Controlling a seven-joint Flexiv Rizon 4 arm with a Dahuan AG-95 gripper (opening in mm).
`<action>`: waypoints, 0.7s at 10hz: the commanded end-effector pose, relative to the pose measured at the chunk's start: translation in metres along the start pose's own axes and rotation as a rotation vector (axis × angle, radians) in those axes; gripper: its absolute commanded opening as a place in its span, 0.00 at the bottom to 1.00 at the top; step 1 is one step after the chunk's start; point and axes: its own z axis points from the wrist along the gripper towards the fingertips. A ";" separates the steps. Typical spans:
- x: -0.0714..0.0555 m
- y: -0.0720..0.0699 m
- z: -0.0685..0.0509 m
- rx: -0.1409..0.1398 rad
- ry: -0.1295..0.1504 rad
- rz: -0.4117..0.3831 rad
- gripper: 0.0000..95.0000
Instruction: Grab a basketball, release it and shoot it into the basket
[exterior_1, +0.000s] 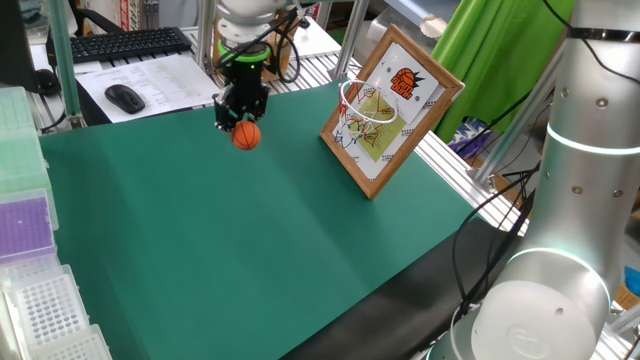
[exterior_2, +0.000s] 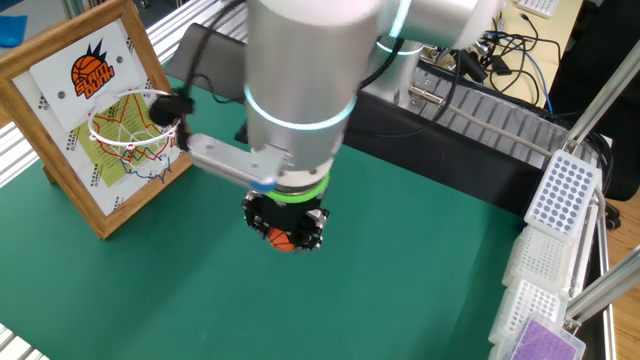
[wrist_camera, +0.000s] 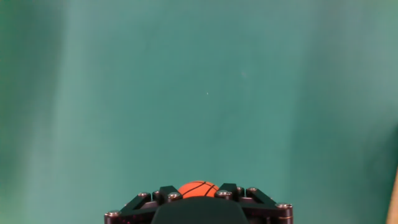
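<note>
The small orange basketball (exterior_1: 246, 135) with black seams sits between the fingers of my gripper (exterior_1: 243, 128), which is shut on it and holds it above the green mat. It also shows in the other fixed view (exterior_2: 283, 239) under the gripper (exterior_2: 286, 236), and in the hand view (wrist_camera: 198, 188) at the bottom edge, between the black fingers (wrist_camera: 227, 190). The basket (exterior_1: 366, 103), a white hoop and net on a wooden-framed backboard with an orange-black logo, leans at the mat's far right, apart from the gripper. In the other fixed view the hoop (exterior_2: 128, 128) is to the gripper's left.
Racks of pipette tips (exterior_1: 35, 290) stand along the mat's left edge, also seen in the other fixed view (exterior_2: 558, 200). A keyboard (exterior_1: 120, 43), mouse (exterior_1: 124, 97) and papers lie behind the mat. My own arm's silver lower part rises at the right. Cables lie beyond the mat (exterior_2: 500, 60).
</note>
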 end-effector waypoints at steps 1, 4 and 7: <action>-0.001 0.000 0.000 -0.073 0.016 0.105 0.00; -0.001 0.000 0.000 -0.073 0.005 0.223 0.00; -0.001 0.000 0.000 -0.041 0.006 0.229 0.20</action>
